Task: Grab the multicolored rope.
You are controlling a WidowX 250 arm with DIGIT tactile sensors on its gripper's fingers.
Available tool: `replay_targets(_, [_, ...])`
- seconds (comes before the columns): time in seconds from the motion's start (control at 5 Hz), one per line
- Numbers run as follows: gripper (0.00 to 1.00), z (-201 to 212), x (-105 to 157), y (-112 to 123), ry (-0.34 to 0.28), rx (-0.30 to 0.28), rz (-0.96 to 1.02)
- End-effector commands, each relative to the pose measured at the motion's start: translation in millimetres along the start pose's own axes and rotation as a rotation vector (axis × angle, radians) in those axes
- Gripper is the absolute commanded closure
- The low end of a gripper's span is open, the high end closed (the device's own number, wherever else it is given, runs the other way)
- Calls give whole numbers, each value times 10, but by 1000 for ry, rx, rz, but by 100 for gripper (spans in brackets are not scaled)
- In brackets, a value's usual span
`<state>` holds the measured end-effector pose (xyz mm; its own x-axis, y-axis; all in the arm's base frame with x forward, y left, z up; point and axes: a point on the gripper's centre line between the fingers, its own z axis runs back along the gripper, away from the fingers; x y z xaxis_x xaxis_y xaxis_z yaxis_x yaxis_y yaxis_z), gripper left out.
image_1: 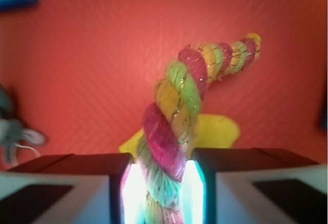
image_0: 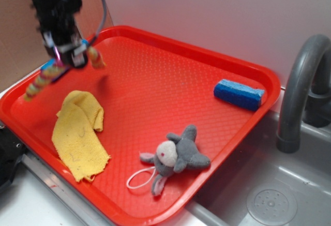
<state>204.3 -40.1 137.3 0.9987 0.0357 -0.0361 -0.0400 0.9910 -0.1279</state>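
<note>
My gripper [image_0: 66,56] hangs over the far left corner of the red tray [image_0: 155,71], shut on the multicolored rope [image_0: 42,79]. The rope is lifted off the tray; one end droops to the left, the other end [image_0: 96,58] sticks out to the right of the fingers. In the wrist view the twisted pink, yellow and green rope [image_1: 177,111] runs up from between the two pads [image_1: 134,190] of my gripper [image_1: 163,193], which press on it from both sides.
A yellow cloth [image_0: 78,133] lies on the tray below the gripper. A grey plush toy [image_0: 176,156] lies near the front edge and a blue sponge [image_0: 239,94] at the far right. A grey tap [image_0: 302,86] and sink [image_0: 269,195] are right of the tray.
</note>
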Motion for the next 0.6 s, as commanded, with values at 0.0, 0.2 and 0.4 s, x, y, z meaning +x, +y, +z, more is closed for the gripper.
replay_targets(0.0, [100,1062,-67,-41,-107,41,100])
replay_targets(0.2, [100,1150,-123,-52,-155,14,92])
replay_targets(0.4, [100,975,-148,-35,-75,31,40])
